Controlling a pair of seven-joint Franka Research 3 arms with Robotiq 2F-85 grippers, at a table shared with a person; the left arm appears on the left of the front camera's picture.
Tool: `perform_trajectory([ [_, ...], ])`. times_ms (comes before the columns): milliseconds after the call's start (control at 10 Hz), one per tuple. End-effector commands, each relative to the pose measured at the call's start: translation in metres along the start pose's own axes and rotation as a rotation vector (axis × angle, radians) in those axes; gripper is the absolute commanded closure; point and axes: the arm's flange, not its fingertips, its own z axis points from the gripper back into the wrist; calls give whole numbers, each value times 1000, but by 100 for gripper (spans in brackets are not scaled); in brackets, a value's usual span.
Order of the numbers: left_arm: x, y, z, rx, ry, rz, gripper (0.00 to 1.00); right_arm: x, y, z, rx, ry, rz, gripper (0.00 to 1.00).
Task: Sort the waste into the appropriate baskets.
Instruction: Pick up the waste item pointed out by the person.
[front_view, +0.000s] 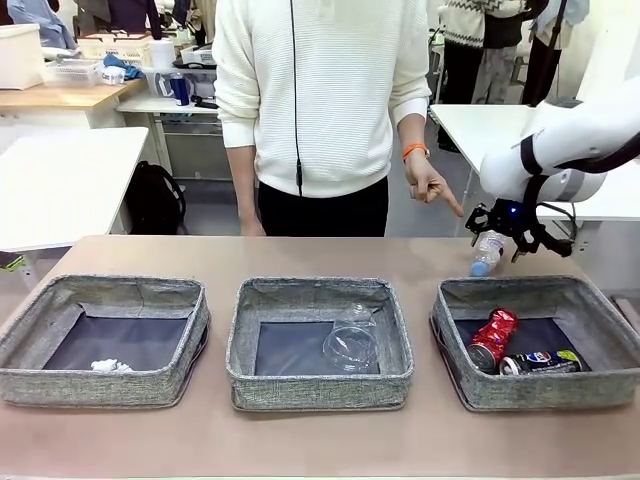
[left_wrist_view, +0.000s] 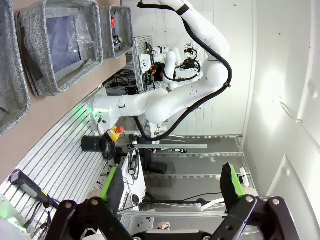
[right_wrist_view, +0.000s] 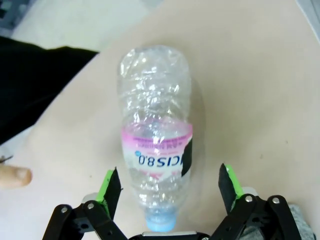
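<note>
Jaws apart, bottle (right_wrist_view: 156, 150) between.

Grey woven baskets (front_view: 320, 385), red can (front_view: 493, 338), pink-labelled bottle (right_wrist_view: 156, 150)

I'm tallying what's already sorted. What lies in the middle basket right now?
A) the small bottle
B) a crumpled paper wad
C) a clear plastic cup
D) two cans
C: the clear plastic cup lies on its side in the middle basket.

Right gripper (right_wrist_view: 168, 187) hangs jaws spread, left gripper (left_wrist_view: 172, 187) likewise wide, person's hand (front_view: 432, 187) pointing down.
</note>
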Motion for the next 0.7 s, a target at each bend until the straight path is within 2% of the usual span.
perform_trajectory([
  [0, -1, -4, -1, -15, -3, -1, 0, 8, 13, -8, -89, -2, -30, 0],
  [100, -1, -4, -1, -15, -3, -1, 0, 9, 13, -10, -91, 0, -30, 0],
  [200, -1, -4, -1, -15, -3, -1, 0, 9, 13, -9, -88, 4, -28, 7],
  [300, -1, -4, -1, -15, -3, -1, 0, 9, 12, -9, -87, 13, -31, 59],
  [400, -1, -4, -1, -15, -3, -1, 0, 10, 12, -9, -86, 18, -32, 66],
  [500, -1, -4, -1, -15, -3, -1, 0, 10, 12, -9, -86, 21, -31, 100],
  [600, -1, -4, -1, -15, -3, -1, 0, 10, 11, -10, -88, 23, -30, 100],
])
